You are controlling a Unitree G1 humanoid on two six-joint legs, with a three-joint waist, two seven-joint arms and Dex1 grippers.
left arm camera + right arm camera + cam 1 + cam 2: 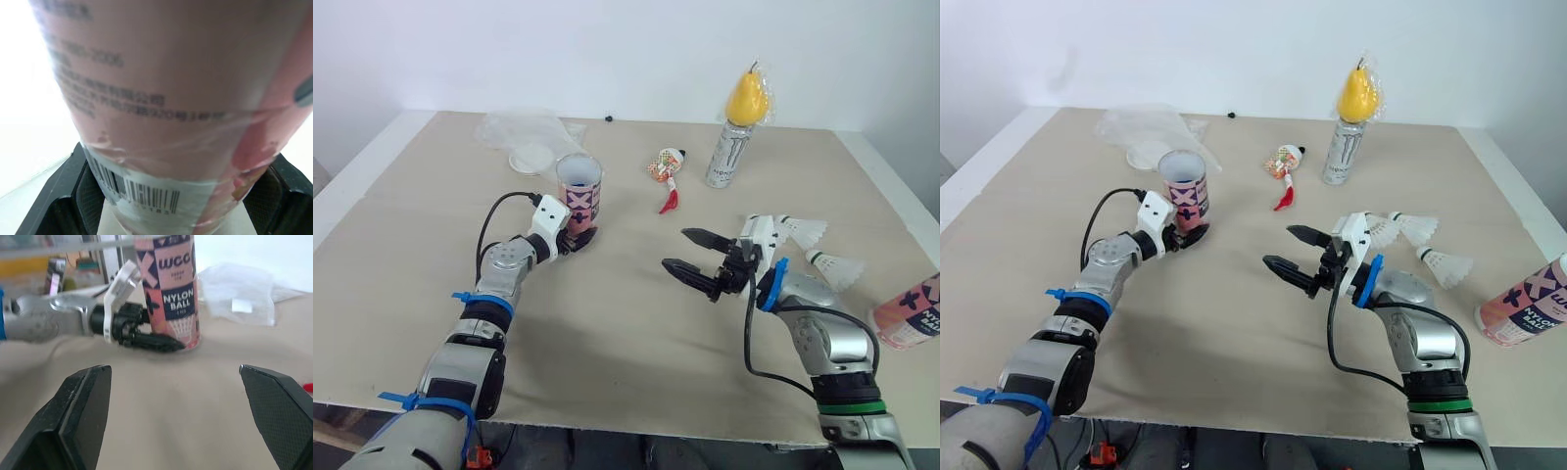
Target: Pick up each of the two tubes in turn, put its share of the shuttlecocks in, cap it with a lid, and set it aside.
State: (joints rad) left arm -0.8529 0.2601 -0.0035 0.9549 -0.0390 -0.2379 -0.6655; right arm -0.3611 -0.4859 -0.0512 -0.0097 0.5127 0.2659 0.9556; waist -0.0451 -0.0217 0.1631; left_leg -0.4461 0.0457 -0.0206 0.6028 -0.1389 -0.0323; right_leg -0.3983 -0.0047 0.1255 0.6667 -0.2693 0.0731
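Left arm stretched forward low over the table (pixel 607 333), wrist bent inward. The left gripper (pixel 579 237) is clamped on the foot of the upright tube (pixel 579 194), with one black finger (pixel 58 200) pressed to each side of it beside the barcode. The pink tube stands on the tabletop with its mouth open.

Well to the right of the upright tube, the right arm is bent at the elbow. The right gripper (pixel 675 249) points back toward the tube, fingers spread wide and holding nothing. Bare tabletop lies between it and the tube.

Farther from the upright tube, just past the right wrist, three shuttlecocks lie on their sides. A second tube (pixel 909 311) stands at the far right edge.

Just behind the upright tube, a round white lid (pixel 530 157) rests against a clear plastic bag (pixel 519 127). Behind and to the right of the tube sits a small patterned trinket with a red tassel (pixel 670 202). Beyond them a drink can (pixel 726 152) carries a wrapped yellow pear (pixel 747 98).
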